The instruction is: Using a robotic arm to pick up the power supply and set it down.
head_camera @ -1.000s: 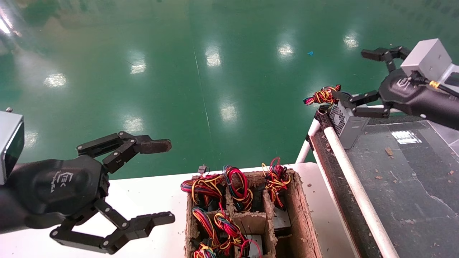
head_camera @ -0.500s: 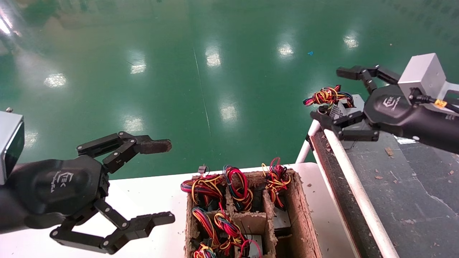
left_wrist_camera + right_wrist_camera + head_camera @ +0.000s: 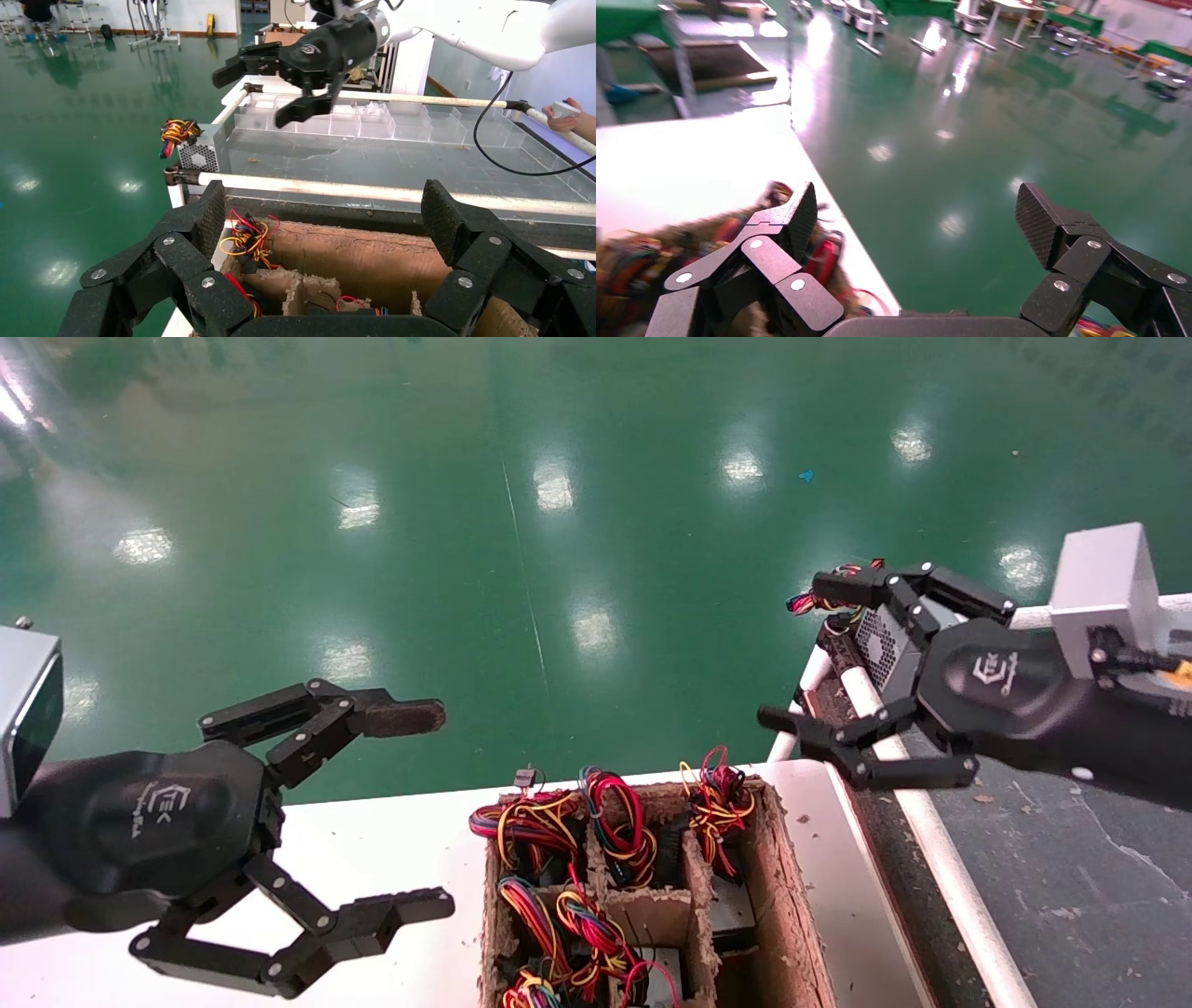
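The power supply, a small grey box with a perforated face, stands at the far corner of the dark belt, its red and yellow wire bundle hanging over the edge. The left wrist view shows the power supply free of any gripper. My right gripper, black on a white robotic arm, hovers open and empty just in front of it and hides part of it. The right gripper looks out over green floor and the white table. My left gripper is parked open over the table's left.
A cardboard divider box on the white table holds several more wired units. A white rail edges the belt. Clear plastic trays line the belt's far side, and a person's hand shows beyond them.
My right gripper has drawn back from the power supply, moving nearer and toward the cardboard box, still open. The power supply stays on the belt corner. The left arm has not moved.
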`<move>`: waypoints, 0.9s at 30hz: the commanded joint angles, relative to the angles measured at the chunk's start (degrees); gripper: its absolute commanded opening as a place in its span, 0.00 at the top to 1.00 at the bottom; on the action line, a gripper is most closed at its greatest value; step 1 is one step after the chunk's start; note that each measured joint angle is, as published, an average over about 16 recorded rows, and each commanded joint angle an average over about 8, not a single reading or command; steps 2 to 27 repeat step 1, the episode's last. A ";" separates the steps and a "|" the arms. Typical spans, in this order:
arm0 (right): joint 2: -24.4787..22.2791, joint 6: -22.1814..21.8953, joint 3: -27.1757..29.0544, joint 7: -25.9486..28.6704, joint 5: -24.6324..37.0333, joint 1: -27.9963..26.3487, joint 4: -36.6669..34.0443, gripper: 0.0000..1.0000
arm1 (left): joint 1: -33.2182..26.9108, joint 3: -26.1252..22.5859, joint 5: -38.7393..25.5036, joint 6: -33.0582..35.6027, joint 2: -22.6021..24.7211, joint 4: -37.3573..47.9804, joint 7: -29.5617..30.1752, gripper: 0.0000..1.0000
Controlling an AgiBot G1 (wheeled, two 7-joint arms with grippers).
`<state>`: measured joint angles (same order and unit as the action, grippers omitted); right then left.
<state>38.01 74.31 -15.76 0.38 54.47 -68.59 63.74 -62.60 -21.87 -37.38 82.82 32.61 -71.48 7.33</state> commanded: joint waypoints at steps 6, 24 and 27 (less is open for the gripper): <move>-0.42 1.59 -0.04 1.44 -1.76 0.98 1.37 0.00 | 0.00 0.00 0.00 0.00 0.00 0.00 0.00 0.00; -0.42 1.59 -0.04 1.44 -1.76 0.98 1.37 0.00 | 0.00 0.00 0.00 0.00 0.00 0.00 0.00 0.00; -0.42 1.59 -0.04 1.44 -1.76 0.98 1.37 0.00 | 0.00 0.00 0.00 0.00 0.00 0.00 0.00 0.00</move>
